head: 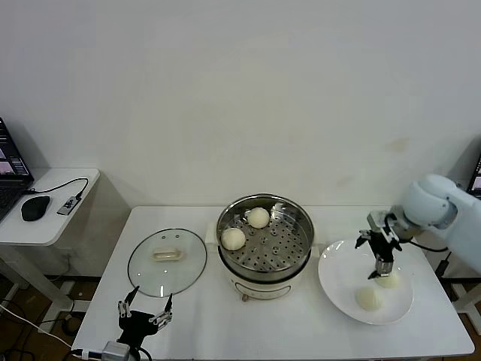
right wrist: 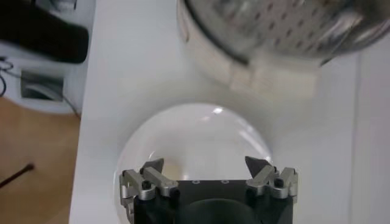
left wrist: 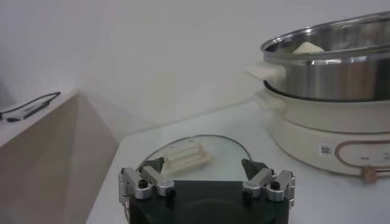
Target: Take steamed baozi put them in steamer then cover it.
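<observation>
The right gripper [head: 382, 265] hangs at the right of the head view, over the flat white round plate [head: 338, 289], its black fingers pointing down and spread wide, holding nothing; its tips are well above one smooth cream-white steamed baozi [head: 389, 280] and do not touch it. In the right wrist view the same gripper [right wrist: 208, 170] shows both metal-tipped fingers [right wrist: 152, 170] apart with the plate [right wrist: 195, 137] beneath them. The left gripper [head: 146, 305] waits at the lower left of the head view, near the table's front edge, its fingers also wide and empty; in the left wrist view it [left wrist: 204, 171] faces the lid.

The white rectangular table [head: 203, 320] stands against a plain cream wall [head: 240, 90]. At the far left a higher white side desk [head: 45, 226] carries a black computer mouse [head: 34, 207] and part of a laptop [head: 11, 169].

The round stainless-steel steamer on its cream-white base [head: 289, 259] sits at the table's centre, uncovered, with two more buns [head: 233, 238] on its perforated tray at the left and rear. The round clear glass cover with cream-white handle [head: 167, 260] lies flat on the table just left of the steamer. The plate holds a second bun [head: 368, 298] near its front.
</observation>
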